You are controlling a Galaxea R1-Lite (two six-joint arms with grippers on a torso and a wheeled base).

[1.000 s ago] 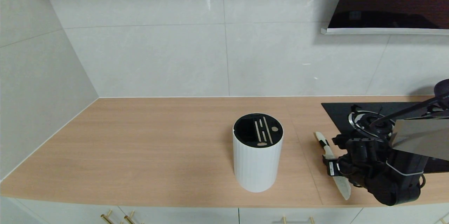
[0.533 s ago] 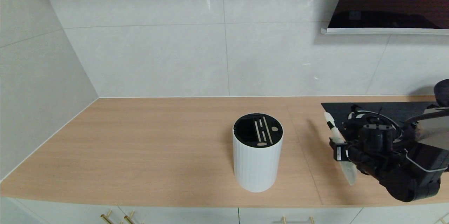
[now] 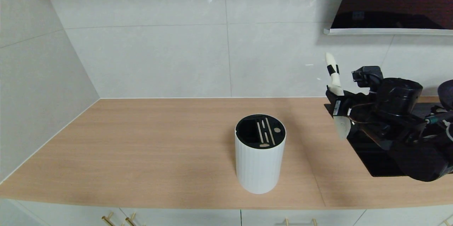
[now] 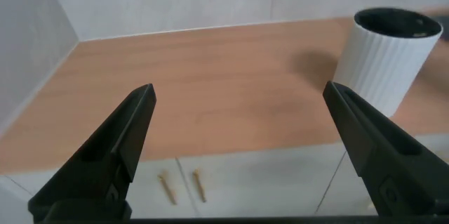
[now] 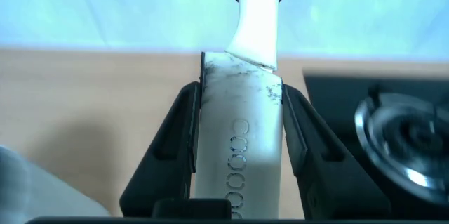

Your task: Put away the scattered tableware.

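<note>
The right hand (image 3: 338, 107) is clamped on the knife (image 3: 341, 127) near where the blade meets the handle. The handle points up and the blade tip down, in the air well to the right of the white holder (image 3: 260, 158) and higher than its top.

The slots (image 3: 264, 132) in the holder's black lid are narrow, and the blade hangs slightly tilted. If the tip lands beside a slot, it will likely push on the holder, which stands free near the worktop's (image 3: 141, 141) front edge and could tip or slide. The smooth blade may also pivot in the grip.

Nothing stands between the knife and the holder. The hob (image 3: 375, 164) lies to the holder's right, beneath the arm, and the hood (image 3: 389, 3) hangs above it. The left hand (image 4: 238, 92), jaws wide and holding nothing, hovers in front of and left of the holder, out of the way.
</note>
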